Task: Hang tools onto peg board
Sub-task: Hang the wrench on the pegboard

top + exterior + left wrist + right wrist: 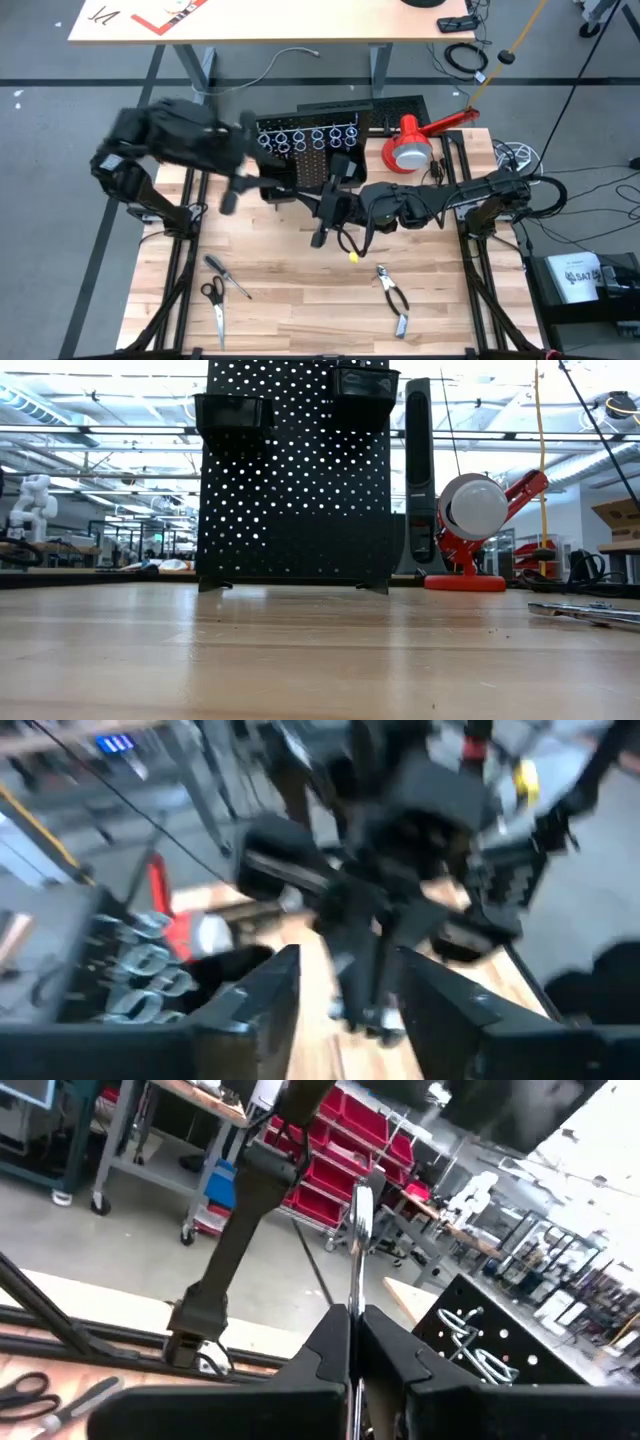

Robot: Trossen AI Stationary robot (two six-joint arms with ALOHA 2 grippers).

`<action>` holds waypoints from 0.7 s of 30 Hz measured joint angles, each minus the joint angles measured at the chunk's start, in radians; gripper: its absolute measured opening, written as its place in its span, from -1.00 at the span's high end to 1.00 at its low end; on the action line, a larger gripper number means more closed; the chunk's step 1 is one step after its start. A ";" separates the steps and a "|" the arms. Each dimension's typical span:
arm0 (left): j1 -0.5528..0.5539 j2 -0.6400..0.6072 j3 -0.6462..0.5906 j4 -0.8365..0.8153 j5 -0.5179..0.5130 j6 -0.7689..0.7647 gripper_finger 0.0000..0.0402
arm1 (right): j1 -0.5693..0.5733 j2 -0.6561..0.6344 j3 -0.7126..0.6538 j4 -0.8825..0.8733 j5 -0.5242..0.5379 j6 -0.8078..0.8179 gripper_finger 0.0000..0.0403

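Wrench [357, 1240] held upright in the right end effector [355, 1342], fingers clamped on its shank just before the peg board [310, 140], apparently for hanging on a ring; left end effector [345, 982] gapes empty nearby.

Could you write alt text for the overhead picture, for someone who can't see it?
Seen from above, two dark robot arms meet over a wooden table just in front of a black peg board, beside a red-and-white lamp. Scissors, a screwdriver and pliers lie on the near part of the table.
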 joint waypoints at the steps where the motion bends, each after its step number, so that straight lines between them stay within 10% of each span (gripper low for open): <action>1: 0.001 -0.012 0.000 0.009 -0.006 0.000 0.10 | 0.000 0.000 0.000 0.009 0.007 -0.009 0.98; 13: -0.001 -0.151 0.002 0.087 -0.172 -0.071 0.04 | -0.069 -0.005 0.000 0.449 0.173 -0.202 0.98; 21: -0.001 -0.207 0.000 0.084 -0.178 -0.078 0.04 | -0.173 -0.005 -0.030 0.498 0.142 -0.026 0.98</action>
